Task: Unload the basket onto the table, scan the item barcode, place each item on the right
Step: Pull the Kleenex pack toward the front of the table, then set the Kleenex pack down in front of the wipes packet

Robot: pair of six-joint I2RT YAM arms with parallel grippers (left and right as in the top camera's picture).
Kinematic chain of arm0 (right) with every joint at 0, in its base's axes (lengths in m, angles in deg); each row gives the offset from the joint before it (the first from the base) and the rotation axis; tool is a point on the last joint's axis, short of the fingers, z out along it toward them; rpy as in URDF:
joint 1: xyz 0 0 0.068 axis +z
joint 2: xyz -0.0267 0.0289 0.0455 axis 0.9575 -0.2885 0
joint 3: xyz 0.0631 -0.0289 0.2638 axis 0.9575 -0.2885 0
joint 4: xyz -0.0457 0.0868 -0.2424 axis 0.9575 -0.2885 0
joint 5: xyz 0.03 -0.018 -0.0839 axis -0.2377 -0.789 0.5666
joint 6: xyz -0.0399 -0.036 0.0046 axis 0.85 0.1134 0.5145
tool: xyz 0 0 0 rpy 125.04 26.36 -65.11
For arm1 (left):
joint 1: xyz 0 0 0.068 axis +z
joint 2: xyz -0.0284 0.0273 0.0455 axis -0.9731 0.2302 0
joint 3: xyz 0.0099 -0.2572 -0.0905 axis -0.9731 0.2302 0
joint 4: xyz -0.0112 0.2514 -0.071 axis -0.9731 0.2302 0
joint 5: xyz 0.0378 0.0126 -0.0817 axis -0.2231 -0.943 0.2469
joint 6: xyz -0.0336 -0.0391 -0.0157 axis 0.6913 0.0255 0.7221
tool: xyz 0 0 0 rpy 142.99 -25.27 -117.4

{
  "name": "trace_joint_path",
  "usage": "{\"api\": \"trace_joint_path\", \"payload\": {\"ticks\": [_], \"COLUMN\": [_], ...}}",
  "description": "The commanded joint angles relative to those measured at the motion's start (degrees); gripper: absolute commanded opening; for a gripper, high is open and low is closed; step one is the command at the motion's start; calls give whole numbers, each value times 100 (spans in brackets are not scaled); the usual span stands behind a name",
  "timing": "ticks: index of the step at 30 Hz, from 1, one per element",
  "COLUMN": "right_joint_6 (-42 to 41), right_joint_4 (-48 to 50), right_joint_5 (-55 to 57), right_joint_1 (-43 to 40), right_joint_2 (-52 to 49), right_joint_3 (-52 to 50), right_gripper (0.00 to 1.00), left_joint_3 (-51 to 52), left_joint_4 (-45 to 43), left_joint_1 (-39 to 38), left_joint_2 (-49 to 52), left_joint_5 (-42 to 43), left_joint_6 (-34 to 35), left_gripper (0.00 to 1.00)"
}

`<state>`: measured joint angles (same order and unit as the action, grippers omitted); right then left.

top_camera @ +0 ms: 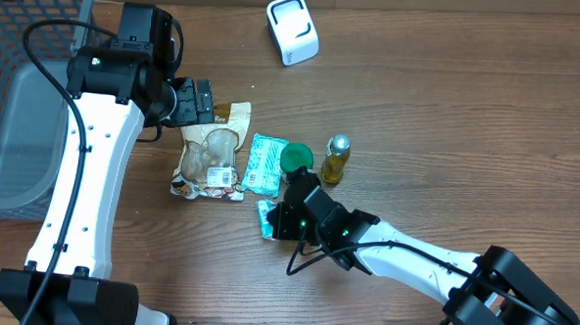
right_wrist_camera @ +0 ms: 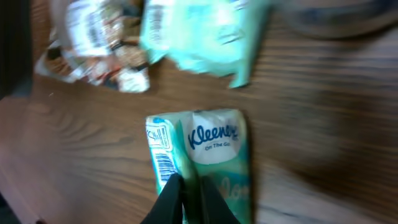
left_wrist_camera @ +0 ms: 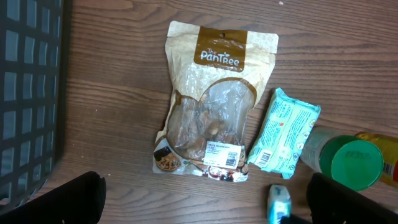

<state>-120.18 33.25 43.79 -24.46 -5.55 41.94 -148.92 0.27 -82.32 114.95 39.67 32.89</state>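
Spanning the whole overhead view, a brown wooden counter [top_camera: 449,120] is seen. A grey mesh basket [top_camera: 41,14] is set at its left edge, reaching into the far left corner. The white left arm [top_camera: 93,174] is stretched from the near left corner toward the far edge, just beside the basket. The right arm [top_camera: 413,261] is laid low across the near right part of the counter, pointing toward the middle.

The left gripper [top_camera: 204,102] is held above the counter with its jaws spread wide and nothing between them. Just below it a clear-windowed snack pouch [top_camera: 210,154] marked "The PanTree" is laid flat near the middle of the counter. A white scanner [top_camera: 292,29] is stood well apart from the other things, close to the far edge. A teal packet [top_camera: 264,164] is laid just right of the pouch, and a green-capped bottle [top_camera: 296,159] is placed against the packet's right side. An oil bottle [top_camera: 335,160] with a silver cap is found just right of that.

Toward the near edge from the teal packet, a Kleenex pack [right_wrist_camera: 205,149] is pinched at its near end by the right gripper [right_wrist_camera: 183,193], whose jaws are pressed together on the wrapper. A barcode [right_wrist_camera: 163,165] is shown along the pack's left side in the blurred right wrist view.
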Motion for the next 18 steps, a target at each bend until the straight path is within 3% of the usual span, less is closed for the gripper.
{"api": "trace_joint_path", "payload": {"ticks": [1, 6, 9, 12, 18], "right_joint_6": [-98, -96, -52, -52, 133], "right_joint_4": [-140, -232, -234, -227, -234], "right_joint_5": [61, 57, 35, 22, -33], "right_joint_1": [-245, -306, -306, -306, -306], "right_joint_2": [-9, -9, -7, -7, 83], "right_joint_3": [-66, -63, -63, -63, 22], "right_gripper": [8, 11, 20, 37, 47], "left_joint_3": [15, 15, 15, 15, 15], "left_joint_4": [-17, -17, -17, -17, -17], "left_joint_1": [-4, -4, -4, -4, -4], "left_joint_2": [46, 46, 46, 46, 46], "left_joint_5": [28, 28, 28, 28, 28], "left_joint_6": [-48, -48, -48, -48, -48], "left_gripper": [100, 99, 100, 99, 99]}}
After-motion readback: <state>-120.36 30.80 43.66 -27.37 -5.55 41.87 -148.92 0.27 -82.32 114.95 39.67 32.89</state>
